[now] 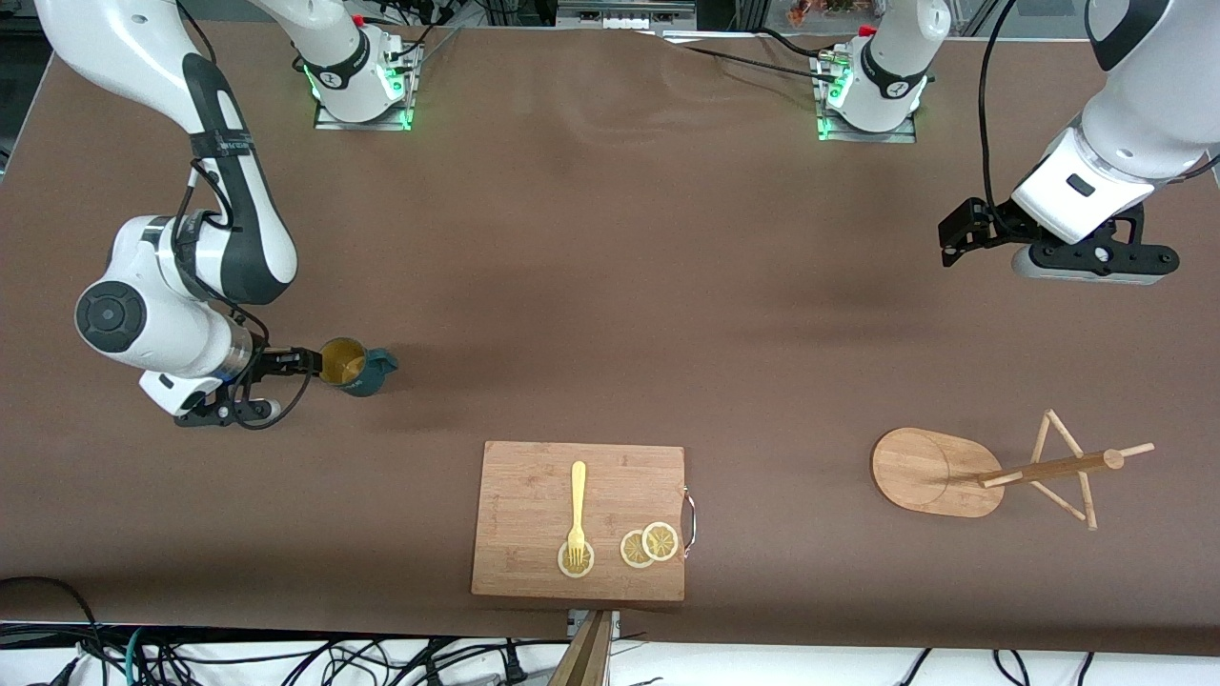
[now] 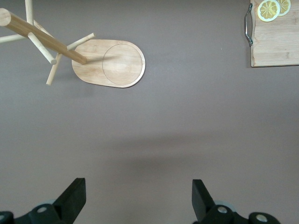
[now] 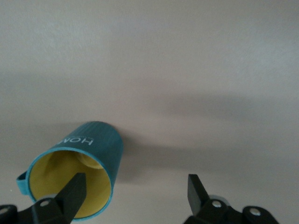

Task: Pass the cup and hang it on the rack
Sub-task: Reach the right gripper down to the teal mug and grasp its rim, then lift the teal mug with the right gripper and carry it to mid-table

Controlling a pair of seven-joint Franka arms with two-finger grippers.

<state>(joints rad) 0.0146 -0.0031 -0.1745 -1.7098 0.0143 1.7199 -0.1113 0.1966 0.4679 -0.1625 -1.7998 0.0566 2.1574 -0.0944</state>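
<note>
Now the cup's (image 3: 77, 175) rim meets one open right fingers' (image 3: 74, 192) tip; left fingers (image 2: 74, 198) open.

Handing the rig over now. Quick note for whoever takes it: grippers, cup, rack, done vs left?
Right gripper: open, low at the cup, one finger at the rim, not gripped yet.
Left gripper: open, empty, waiting in the air over bare table at the left arm's end.
Cup: upright on the table at the right arm's end.
Rack: stands at the left arm's end, nearer the front camera than the left gripper, all pegs bare.
Done: right arm's approach only.
Left: grasp, lift, pass to the left gripper, hang on a peg.
</note>
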